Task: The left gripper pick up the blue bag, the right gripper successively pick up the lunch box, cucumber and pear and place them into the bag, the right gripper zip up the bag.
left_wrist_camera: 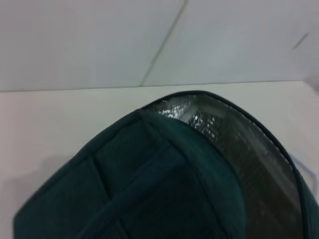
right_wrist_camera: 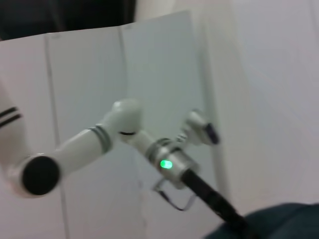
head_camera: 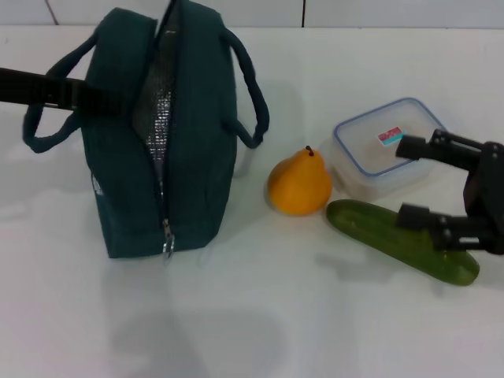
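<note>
Nearest the camera, the spread right claw (head_camera: 411, 183) hovers over the slick, firm cucumber (head_camera: 402, 240) just beside the stiff, light lunch box (head_camera: 386, 146), best gripped across its lid edges.

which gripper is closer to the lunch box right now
Right. The right gripper hangs open just beside the lunch box, above the cucumber. The left gripper is far across the table at the blue bag, its fingers hidden.
</note>
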You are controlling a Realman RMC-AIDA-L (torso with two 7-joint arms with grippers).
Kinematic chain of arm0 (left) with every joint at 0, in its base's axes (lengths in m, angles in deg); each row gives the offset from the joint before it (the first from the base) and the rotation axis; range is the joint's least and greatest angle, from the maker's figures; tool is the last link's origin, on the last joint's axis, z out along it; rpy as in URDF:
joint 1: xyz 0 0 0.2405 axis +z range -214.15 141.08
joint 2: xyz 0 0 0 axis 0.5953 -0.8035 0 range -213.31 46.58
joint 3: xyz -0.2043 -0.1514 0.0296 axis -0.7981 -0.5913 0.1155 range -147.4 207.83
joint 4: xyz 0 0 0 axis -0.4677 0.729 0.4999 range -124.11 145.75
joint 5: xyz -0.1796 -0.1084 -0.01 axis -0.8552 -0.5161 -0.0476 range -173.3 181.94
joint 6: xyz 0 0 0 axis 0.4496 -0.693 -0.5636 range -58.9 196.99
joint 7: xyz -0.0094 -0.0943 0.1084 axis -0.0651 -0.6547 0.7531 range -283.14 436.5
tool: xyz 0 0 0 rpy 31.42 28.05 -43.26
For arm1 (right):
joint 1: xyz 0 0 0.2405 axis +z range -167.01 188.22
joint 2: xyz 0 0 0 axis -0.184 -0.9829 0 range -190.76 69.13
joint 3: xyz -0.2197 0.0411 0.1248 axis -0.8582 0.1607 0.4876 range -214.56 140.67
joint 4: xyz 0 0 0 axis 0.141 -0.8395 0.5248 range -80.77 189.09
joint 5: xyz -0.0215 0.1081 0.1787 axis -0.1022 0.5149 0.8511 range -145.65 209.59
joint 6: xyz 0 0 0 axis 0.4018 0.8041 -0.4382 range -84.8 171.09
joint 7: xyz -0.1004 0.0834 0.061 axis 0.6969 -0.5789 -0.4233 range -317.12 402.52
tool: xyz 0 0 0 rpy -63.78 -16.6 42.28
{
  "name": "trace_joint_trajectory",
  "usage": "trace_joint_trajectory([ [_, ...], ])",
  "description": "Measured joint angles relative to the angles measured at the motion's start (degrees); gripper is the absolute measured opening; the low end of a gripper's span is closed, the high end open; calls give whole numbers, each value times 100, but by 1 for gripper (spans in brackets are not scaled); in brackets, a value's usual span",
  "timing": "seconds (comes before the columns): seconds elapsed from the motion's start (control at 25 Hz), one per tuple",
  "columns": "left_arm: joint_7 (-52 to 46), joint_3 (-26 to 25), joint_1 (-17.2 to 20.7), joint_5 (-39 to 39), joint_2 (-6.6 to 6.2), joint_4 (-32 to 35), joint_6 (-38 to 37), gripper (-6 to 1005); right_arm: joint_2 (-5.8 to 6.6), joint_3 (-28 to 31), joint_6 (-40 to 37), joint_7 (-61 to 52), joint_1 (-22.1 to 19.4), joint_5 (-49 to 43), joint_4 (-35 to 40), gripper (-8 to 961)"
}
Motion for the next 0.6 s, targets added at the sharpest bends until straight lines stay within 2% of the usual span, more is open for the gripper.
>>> trace_joint_trajectory([
  [0.2, -235, 231, 73, -107, 90, 112, -241, 44, 5, 313, 395, 0, -27, 6, -226, 873],
  [0.32, -311, 488, 131, -67, 105, 95, -238, 44, 7, 579, 512, 0, -38, 2, -348, 873],
  [0.6, -355, 605, 226, -90, 135, 0, -173, 44, 21, 1086, 800, -93, -213, 12, -395, 873],
])
